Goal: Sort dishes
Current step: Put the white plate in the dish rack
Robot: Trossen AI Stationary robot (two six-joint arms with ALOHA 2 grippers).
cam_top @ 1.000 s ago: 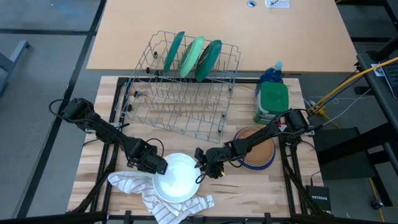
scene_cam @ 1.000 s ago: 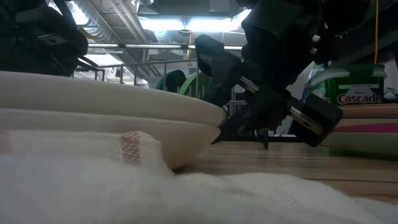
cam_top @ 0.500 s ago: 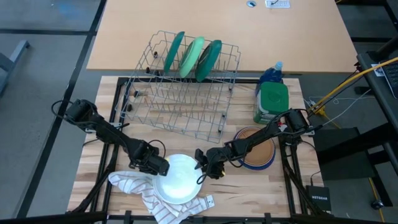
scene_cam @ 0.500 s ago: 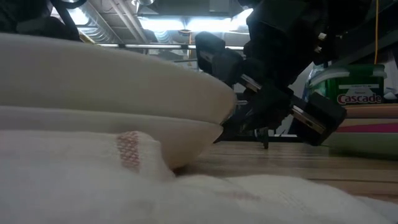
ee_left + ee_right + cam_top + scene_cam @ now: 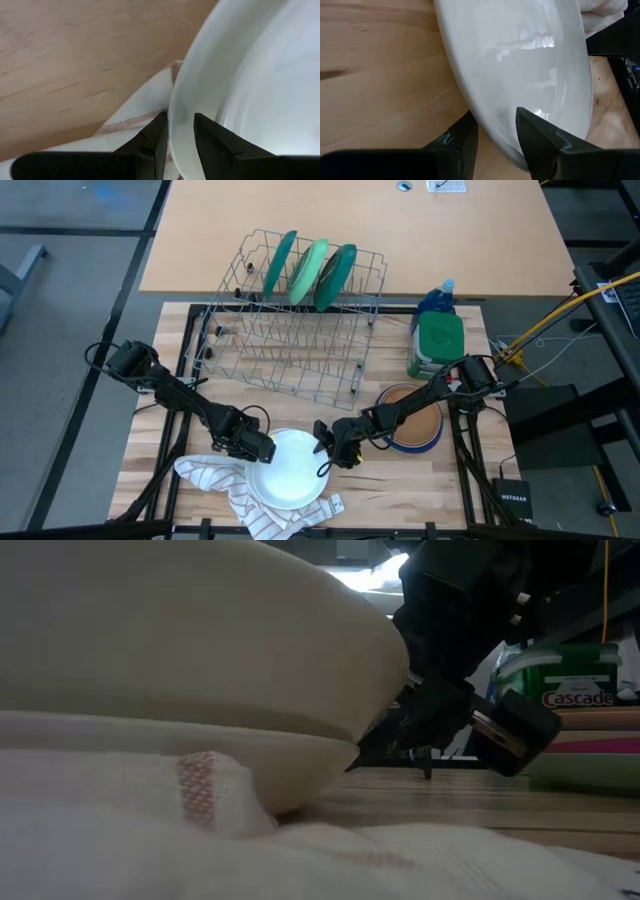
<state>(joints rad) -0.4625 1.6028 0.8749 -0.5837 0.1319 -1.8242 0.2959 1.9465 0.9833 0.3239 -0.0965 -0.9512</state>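
Near the front of the worktop (image 5: 400,485) a white dish (image 5: 288,470) sits on a second white dish (image 5: 200,755), the pair resting on a striped cloth (image 5: 215,480). The left tool (image 5: 258,448) pinches the upper dish's left rim, one finger inside and one outside, as the left wrist view shows with its fingers (image 5: 212,142) straddling the thin edge. The right tool (image 5: 326,450) meets the same dish from the opposite side; its fingers (image 5: 540,135) are spread to either side of the right rim, seemingly clasping it, though whether they press firmly I cannot tell. So the dish lies directly between the two tools, its flat face roughly level but tilted up on one edge in the low view, where a gap opens over the lower dish. The coming move likely turns on this: the rack (image 5: 300,330), with three green plates (image 5: 312,270) standing in its far slots, lies beyond the dish toward the far side, so the dish must travel away from the near edge. More stacked dishes (image 5: 415,425) wait to the right, beside a green-lidded container (image 5: 438,345)
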